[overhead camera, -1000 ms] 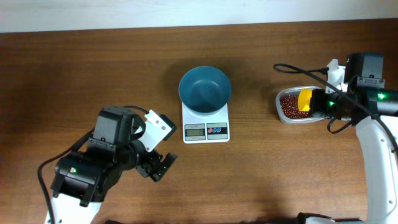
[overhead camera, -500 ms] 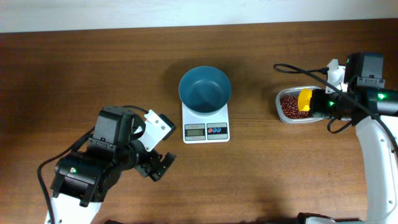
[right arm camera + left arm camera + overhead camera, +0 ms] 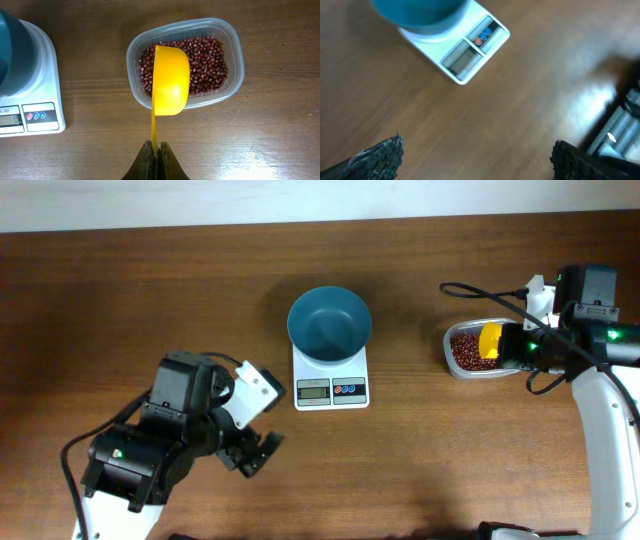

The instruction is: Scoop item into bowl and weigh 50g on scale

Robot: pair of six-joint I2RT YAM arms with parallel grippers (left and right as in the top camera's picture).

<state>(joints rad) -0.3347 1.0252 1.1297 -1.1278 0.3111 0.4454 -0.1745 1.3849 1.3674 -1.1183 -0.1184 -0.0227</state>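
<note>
Red-brown beans fill a clear tub at the table's right, also the beans in the overhead view. My right gripper is shut on the thin handle of a yellow scoop, whose cup hangs over the tub's left half with its rounded back to the camera. The teal bowl stands on the white scale at mid-table, its inside bare. Low at the left, my left gripper is open over bare wood, a good way from the scale and the bowl.
The right arm's black cable loops over the table behind the tub. A pale wall strip runs along the table's far edge. The left arm's bulky base fills the front left corner.
The left gripper has hardly moved. The right gripper, the scoop, the bowl and the scale stand as before.
</note>
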